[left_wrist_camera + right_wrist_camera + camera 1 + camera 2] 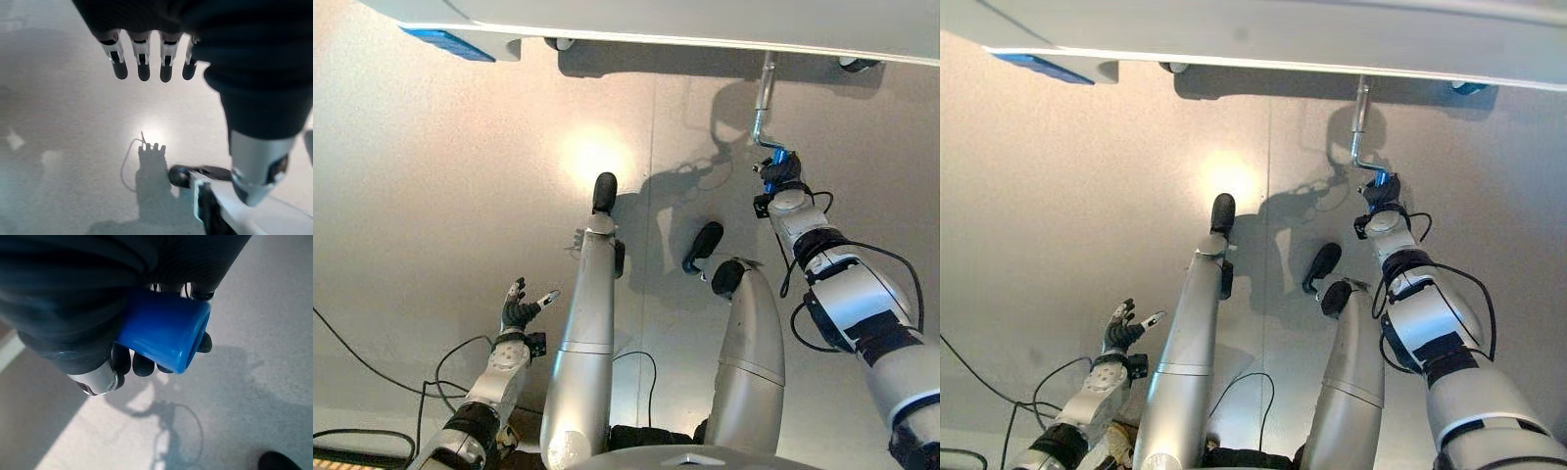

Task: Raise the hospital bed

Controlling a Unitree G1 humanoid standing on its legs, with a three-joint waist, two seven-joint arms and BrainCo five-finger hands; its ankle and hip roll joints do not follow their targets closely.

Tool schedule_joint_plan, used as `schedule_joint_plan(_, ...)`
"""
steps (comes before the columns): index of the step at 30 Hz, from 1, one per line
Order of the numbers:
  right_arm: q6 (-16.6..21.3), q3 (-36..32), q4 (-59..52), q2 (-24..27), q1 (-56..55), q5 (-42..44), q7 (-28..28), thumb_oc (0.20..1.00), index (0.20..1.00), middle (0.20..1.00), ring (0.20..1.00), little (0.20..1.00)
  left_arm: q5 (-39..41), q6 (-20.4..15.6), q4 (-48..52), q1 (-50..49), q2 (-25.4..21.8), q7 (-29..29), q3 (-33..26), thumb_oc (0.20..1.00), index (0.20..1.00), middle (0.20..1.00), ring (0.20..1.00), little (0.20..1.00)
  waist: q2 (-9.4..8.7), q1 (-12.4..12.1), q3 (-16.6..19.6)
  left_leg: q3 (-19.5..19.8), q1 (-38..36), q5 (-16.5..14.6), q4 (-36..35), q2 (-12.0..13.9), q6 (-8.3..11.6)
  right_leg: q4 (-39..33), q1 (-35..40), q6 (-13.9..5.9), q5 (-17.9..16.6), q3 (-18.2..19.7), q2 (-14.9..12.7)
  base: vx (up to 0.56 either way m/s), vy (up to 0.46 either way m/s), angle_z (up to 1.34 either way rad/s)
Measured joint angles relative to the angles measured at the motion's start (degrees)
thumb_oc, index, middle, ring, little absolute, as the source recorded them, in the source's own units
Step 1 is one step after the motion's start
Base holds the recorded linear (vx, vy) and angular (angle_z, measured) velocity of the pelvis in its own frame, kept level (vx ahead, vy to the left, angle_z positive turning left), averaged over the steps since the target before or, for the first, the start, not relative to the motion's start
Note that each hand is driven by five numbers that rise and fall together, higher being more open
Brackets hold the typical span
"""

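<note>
Overhead, the pale edge of the hospital bed (705,24) runs across the top of the head camera's view, and a bent metal crank (764,103) hangs down from its underside at the robot's right. At the crank's lower end sits a blue handle (779,157), and the right hand (781,174) is clenched around it, arm stretched forward and up from the lower right. From the right wrist camera, the blue handle's blunt end (168,335) juts out past the dark cover, with dark-tipped fingers (142,364) curled round its underside. Well apart, low at the robot's left, the left hand (521,308) hangs over the grey floor (440,196) with its fingers spread and relaxed, grasping nothing; its own wrist camera shows the fingers (143,63) straight in a row above bare floor. Two dark bed casters (558,43) show just under the frame.
</note>
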State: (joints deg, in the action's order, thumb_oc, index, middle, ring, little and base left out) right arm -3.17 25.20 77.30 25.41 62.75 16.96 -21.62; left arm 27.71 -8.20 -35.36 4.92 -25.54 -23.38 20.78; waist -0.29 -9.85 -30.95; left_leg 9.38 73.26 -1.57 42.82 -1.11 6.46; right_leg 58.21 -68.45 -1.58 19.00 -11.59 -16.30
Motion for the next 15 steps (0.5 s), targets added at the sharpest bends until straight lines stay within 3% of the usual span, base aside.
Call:
schedule_joint_plan(6,-1.6,-0.3,3.0,0.6,-0.1,-2.2,0.0,0.200,0.200,0.200,0.200,0.200,-0.1,-0.2,0.3,-0.4,0.0,0.9,0.5,1.000,1.000,1.000,1.000,1.000,1.26,-2.0,0.0,1.1,1.2,-0.1,1.3,-2.3,0.01,1.9,-0.2,-0.79,1.7,-0.6,-2.0,0.03,0.051,0.19)
schedule_joint_plan(15,-2.1,-0.4,4.1,2.9,-0.1,-3.7,-0.2,0.200,0.200,0.200,0.200,0.200,-2.2,-0.3,0.6,-0.3,-0.3,1.3,0.5,1.000,1.000,1.000,1.000,1.000,2.06,-2.4,0.1,2.1,3.2,-0.2,0.2,-4.3,0.13,2.2,-1.2,-1.06,2.3,-0.6,-3.2,0.03,0.065,0.17)
